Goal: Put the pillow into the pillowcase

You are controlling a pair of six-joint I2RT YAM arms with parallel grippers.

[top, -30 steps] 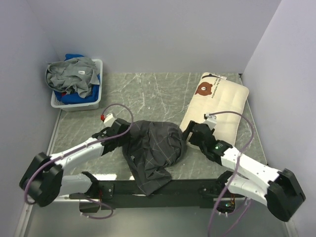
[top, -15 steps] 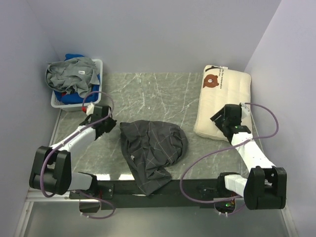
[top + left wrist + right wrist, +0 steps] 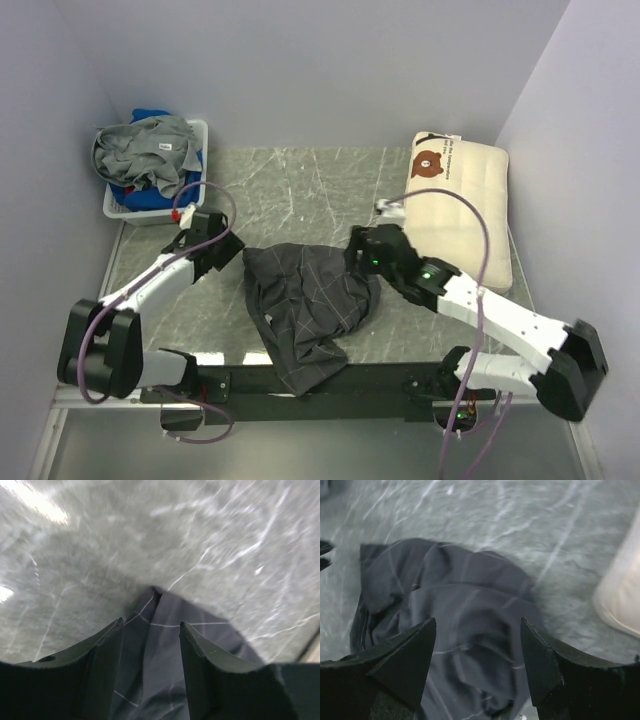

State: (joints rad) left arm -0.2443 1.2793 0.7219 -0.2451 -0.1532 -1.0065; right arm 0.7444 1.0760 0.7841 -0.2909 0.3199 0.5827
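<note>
While the charcoal grid-lined fabric pillowcase (image 3: 310, 295) lies crumpled on the surface (image 3: 300, 190), left claw (image 3: 151, 624) and right claw (image 3: 477, 622) gape open.

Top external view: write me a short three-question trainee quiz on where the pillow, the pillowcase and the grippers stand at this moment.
1. True or false: the pillow is already inside the pillowcase.
2. What sits at the far left corner of the table? A) a basket of clothes B) the pillow C) a folded towel
3. Fill in: in the right wrist view, the right gripper is above the pillowcase with its jaws ____.
Key: 1 false; 2 A; 3 open.
</note>
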